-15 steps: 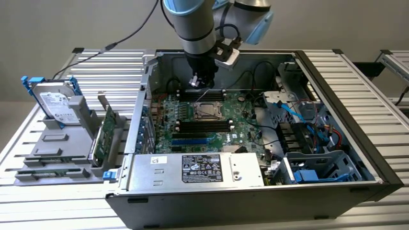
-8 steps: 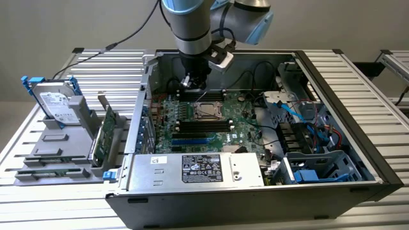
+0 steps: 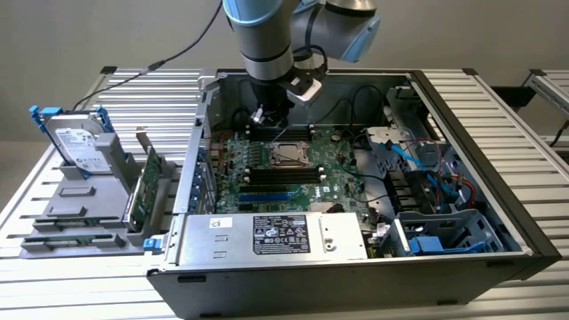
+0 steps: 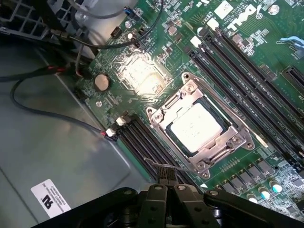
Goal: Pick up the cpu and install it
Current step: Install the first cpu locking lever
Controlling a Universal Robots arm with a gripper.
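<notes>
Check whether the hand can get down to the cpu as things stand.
Probably yes: the case is open, nothing lies over the cpu, and the shut hand hangs above the board. The socket frame hugging its edges leaves little to grip.

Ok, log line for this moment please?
gripper: shut, nothing held | cpu: lying in socket | gripper hovers over motherboard near socket

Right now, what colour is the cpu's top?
Dull silver; the cpu shows best in the wrist view.

Dull silver metal cpu (image 4: 195, 127) in glossy metal socket frame (image 4: 189, 89)
</notes>
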